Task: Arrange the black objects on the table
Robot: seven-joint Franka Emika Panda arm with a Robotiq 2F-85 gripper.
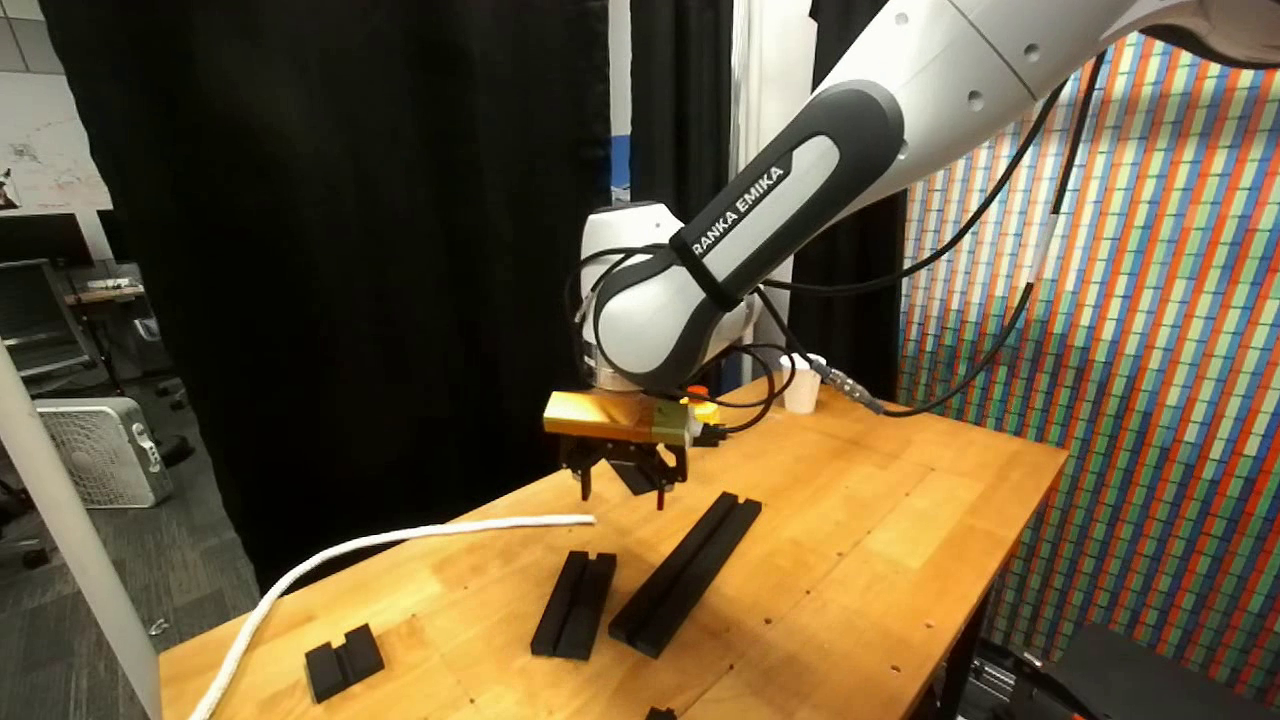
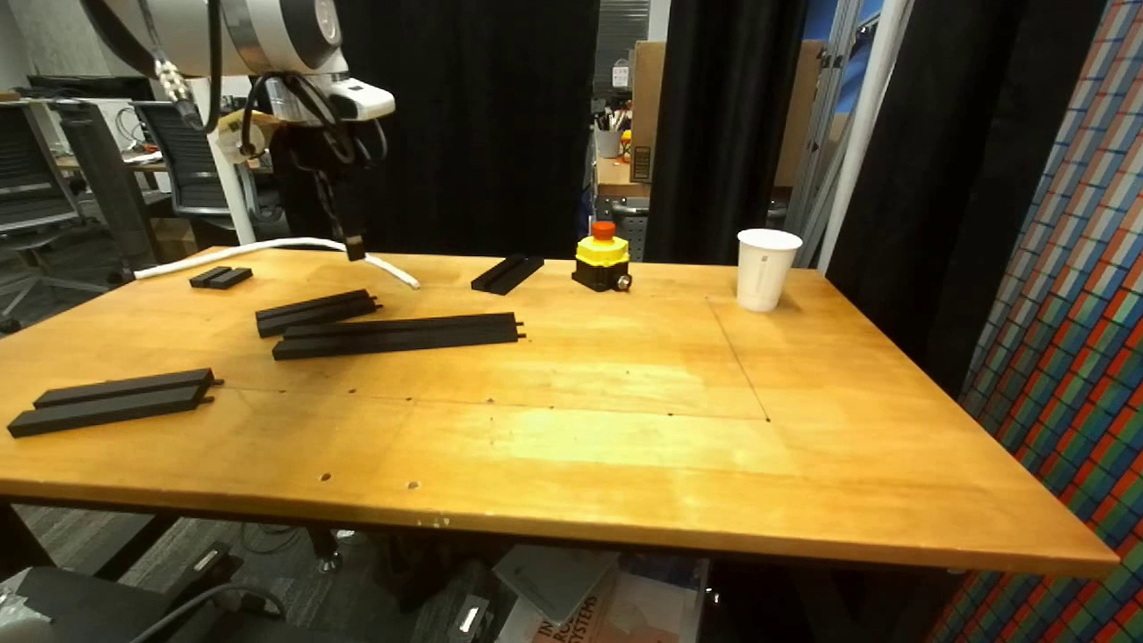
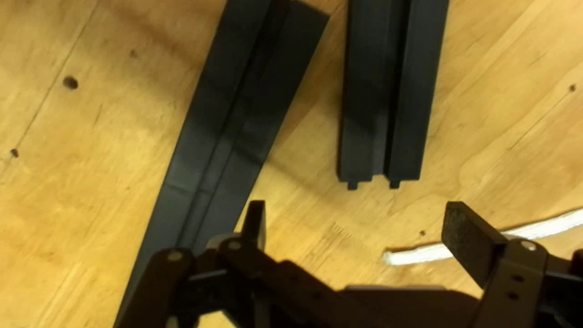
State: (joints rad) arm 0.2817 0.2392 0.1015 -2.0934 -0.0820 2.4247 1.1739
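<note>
pincer (image 3: 354,221): jaws spread wide apart, hanging over the table (image 2: 625,464)
long black bar (image 3: 218,136): basically right by the pincer, tucked partly behind the jaw on the wrist view's left
shorter black bar (image 3: 385,95): just beside the long one, pegged end pointing toward the gap between the jaws
flat black piece (image 2: 507,274): a bit farther off, near the red-and-yellow button (image 2: 602,253) in an exterior view
small black block (image 1: 343,662): well apart from the pincer, by a stretch of the white cord (image 3: 419,255)
last black bar (image 2: 116,406): farthest out, near left of the table in an exterior view
</note>
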